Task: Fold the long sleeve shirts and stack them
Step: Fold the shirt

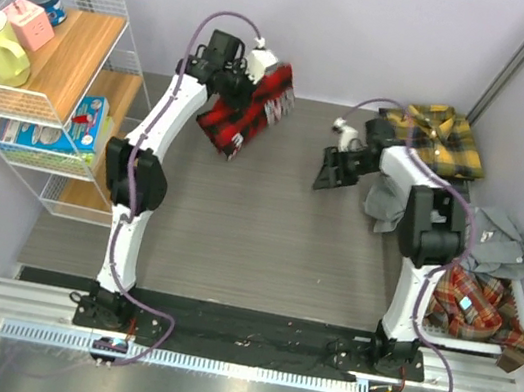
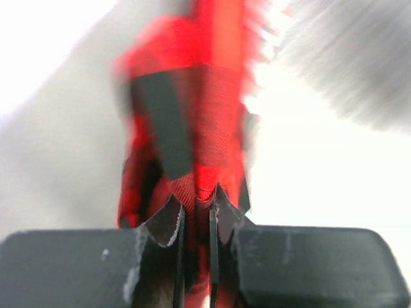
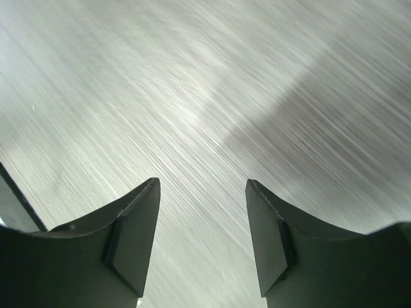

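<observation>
The red-and-black check flannel shirt (image 1: 249, 108) hangs back-left, the yellow-and-black plaid shirt (image 1: 445, 137) lies back-right; nearer, the grey shirt (image 1: 501, 240) lies behind the orange-brown plaid shirt (image 1: 475, 303).

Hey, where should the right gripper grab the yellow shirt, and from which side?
Pinch the yellow shirt at a raised fold on its left edge, coming down from above. It lies folded low on the table, so a top-down pinch on a fold looks more workable than a sideways scoop, and the open right gripper sits on that side.
</observation>
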Motion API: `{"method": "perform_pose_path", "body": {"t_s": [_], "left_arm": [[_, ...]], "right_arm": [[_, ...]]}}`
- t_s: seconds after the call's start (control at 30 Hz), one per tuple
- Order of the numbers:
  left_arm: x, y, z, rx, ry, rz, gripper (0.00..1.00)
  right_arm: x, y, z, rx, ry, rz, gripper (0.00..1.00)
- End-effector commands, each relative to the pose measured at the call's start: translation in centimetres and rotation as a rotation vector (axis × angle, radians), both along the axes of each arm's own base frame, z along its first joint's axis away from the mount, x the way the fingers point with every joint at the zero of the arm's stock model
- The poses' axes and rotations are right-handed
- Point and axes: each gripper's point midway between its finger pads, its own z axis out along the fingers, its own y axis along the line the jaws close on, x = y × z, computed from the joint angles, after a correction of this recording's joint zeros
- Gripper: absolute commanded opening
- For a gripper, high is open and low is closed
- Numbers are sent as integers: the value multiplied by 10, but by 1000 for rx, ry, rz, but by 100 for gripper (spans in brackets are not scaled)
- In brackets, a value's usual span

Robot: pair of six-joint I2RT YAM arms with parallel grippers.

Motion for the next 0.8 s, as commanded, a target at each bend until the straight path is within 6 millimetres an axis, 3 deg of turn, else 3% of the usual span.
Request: {"method": "perform_pose_path", "body": {"t_s": [0.0, 0.03, 0.07, 0.1, 0.17, 0.2, 0.33, 0.4, 0.47, 0.57, 0.63, 0.67, 0.73, 0.77], "left_arm": [[-35, -27, 76, 367, -491, -307, 0], [-42, -36, 72, 414, -537, -364, 0], [-55, -40, 41, 476, -503, -426, 0], [-69, -55, 30, 512, -521, -511, 0], [-89, -67, 6, 535, -499, -588, 0], [-109, -76, -25, 569, -453, -665, 1], [-160, -93, -105, 627, -287, -774, 2], [-190, -109, -126, 619, -230, -823, 3], [-216, -129, -141, 587, -167, -839, 5], [-242, -153, -140, 515, -111, -850, 6], [-253, -156, -138, 492, -73, -859, 9], [-259, -153, -135, 488, -55, -868, 20], [-278, -145, -129, 461, 15, -895, 33], [-280, -143, -114, 431, 14, -890, 40]], "right_arm": [[4, -19, 40, 91, -13, -141, 61], [3, -29, 35, 93, 8, -173, 61], [2, -32, 35, 107, 31, -198, 61], [1, -37, 31, 111, 47, -215, 61], [0, -47, 27, 125, 84, -257, 61], [-2, -49, 26, 131, 96, -267, 61], [-9, -59, 26, 130, 103, -283, 61], [-15, -62, 24, 119, 108, -280, 61], [-25, -66, 21, 111, 136, -282, 61], [-34, -70, 18, 104, 155, -280, 61], [-37, -71, 22, 102, 142, -260, 61], [-37, -80, 23, 102, 146, -276, 61], [-36, -81, 29, 100, 116, -244, 62], [-34, -81, 35, 103, 105, -237, 62]]}}
